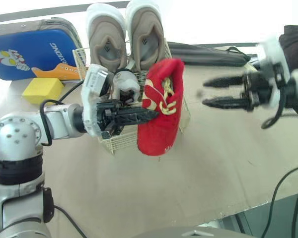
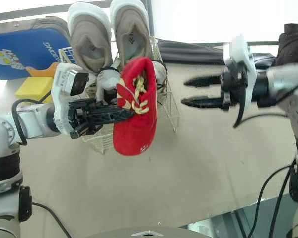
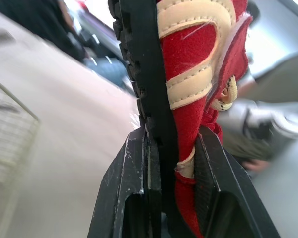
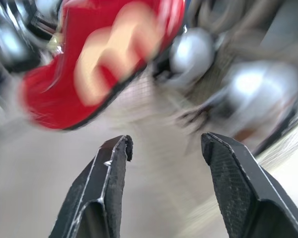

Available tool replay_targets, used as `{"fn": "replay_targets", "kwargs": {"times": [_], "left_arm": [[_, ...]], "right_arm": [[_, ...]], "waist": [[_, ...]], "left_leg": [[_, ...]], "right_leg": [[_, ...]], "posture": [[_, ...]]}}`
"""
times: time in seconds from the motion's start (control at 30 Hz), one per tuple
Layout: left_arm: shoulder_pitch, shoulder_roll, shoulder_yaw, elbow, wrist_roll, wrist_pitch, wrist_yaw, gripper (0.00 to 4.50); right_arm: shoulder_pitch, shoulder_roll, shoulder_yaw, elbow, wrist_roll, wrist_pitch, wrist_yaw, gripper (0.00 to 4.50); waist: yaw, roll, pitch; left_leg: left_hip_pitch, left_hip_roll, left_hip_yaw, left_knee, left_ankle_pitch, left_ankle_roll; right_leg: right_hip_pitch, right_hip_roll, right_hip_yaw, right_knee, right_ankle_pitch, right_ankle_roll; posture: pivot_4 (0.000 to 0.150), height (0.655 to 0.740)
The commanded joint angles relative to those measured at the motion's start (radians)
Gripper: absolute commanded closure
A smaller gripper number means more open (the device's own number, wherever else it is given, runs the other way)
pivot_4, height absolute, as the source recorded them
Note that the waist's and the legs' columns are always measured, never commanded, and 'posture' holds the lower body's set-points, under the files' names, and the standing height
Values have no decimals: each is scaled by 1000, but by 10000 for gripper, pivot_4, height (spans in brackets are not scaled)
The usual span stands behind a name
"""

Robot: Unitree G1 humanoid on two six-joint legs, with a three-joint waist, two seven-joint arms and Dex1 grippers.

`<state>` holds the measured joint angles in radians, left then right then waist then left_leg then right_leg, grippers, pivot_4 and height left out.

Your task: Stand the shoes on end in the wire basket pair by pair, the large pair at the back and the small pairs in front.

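Note:
My left gripper (image 1: 151, 115) is shut on a small red shoe (image 1: 160, 110) with cream trim, held upright in the air at the front right of the wire basket (image 1: 120, 141). The left wrist view shows its fingers (image 3: 139, 168) clamped on the red shoe (image 3: 188, 79) by its side wall and black sole. A large beige pair (image 1: 124, 34) stands on end at the basket's back. Two small white shoes sit inside, in front of that pair. My right gripper (image 1: 208, 92) is open, to the right of the red shoe and apart from it.
A blue case (image 1: 32, 49) with an orange shoe (image 1: 57, 73) against it lies at the back left, a yellow block (image 1: 42, 89) in front of it. A dark bag (image 1: 208, 53) lies behind the basket. The tan table (image 1: 198, 168) ends near the bottom right.

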<state>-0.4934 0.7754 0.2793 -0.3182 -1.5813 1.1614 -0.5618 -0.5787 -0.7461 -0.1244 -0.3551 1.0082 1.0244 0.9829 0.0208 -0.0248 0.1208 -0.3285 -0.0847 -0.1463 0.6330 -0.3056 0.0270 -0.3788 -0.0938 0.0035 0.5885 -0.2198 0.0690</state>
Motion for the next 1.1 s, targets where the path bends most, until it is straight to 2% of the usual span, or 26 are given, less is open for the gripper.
{"fn": "replay_targets", "kwargs": {"times": [0.03, 0.2, 0.47, 0.57, 0.67, 0.7, 0.97, 1.03, 1.07, 1.1], "left_arm": [[16, -13, 17, -81, 46, -74, 5, 40007], [69, -23, -20, -151, 113, -113, -42, 40007], [94, -27, -79, -183, 220, -165, -109, 40007], [110, -17, -91, -197, 245, -171, -129, 40007], [129, -8, -85, -202, 252, -172, -145, 40007], [133, -6, -83, -201, 251, -173, -149, 40007], [165, 1, -45, -200, 227, -181, -120, 40007], [168, 11, 17, -182, 138, -181, -77, 29672], [173, 13, 48, -182, 141, -195, -43, 29672], [182, 22, 71, -184, 141, -204, -19, 23100]], "right_arm": [[2, 95, -48, -17, 170, 66, -144, 22085], [-62, 247, -35, 36, 298, 87, -323, 22085], [-87, 300, 23, 43, 382, 131, -386, 22085], [-82, 305, 29, 28, 423, 146, -398, 30494], [-75, 303, 24, 14, 455, 151, -410, 42567], [-75, 305, 23, 14, 464, 150, -415, 44655], [-58, 317, 29, -4, 498, 126, -440, 44655], [-54, 311, 10, -4, 485, 107, -444, 45000], [-51, 307, -5, -5, 477, 95, -447, 45000], [-51, 304, -14, -4, 475, 86, -451, 45000]], "waist": [[-4, 4, 2], [-10, 5, -1], [-7, 5, -1], [-7, 5, -1], [-8, 5, -1], [-7, 5, -1], [-8, 5, -1], [-8, 5, -1], [-8, 6, -1], [-8, 6, 0]], "left_leg": [[-1, -1, 1, 1, 0, 0], [2, 0, 4, -1, 0, 0], [0, -2, 3, 0, 0, 1], [0, -1, 3, -1, 0, 1], [0, -1, 3, -1, 0, 1], [0, -1, 3, -1, 0, 1], [0, -1, 3, -1, 0, 1], [0, -1, 3, -1, 0, 1], [0, 0, 3, -1, 0, 1], [0, 0, 3, -1, 0, 1]], "right_leg": [[0, 0, 1, 0, 0, 0], [-2, 6, 4, 1, 1, -1], [-3, 7, 3, 1, 1, -1], [-3, 7, 3, 1, 1, -1], [-3, 7, 3, 1, 1, -1], [-3, 7, 3, 1, 1, -1], [-3, 7, 3, 1, 1, -1], [-3, 7, 3, 1, 1, -1], [-3, 8, 3, 1, 1, -1], [-3, 7, 3, 1, 1, -1]], "posture": [[1500, 7400], [1500, 7400], [1500, 7400], [1500, 7400], [1500, 7400], [1500, 7400], [1500, 7400], [1500, 7400], [1500, 7400], [1500, 7400]]}}
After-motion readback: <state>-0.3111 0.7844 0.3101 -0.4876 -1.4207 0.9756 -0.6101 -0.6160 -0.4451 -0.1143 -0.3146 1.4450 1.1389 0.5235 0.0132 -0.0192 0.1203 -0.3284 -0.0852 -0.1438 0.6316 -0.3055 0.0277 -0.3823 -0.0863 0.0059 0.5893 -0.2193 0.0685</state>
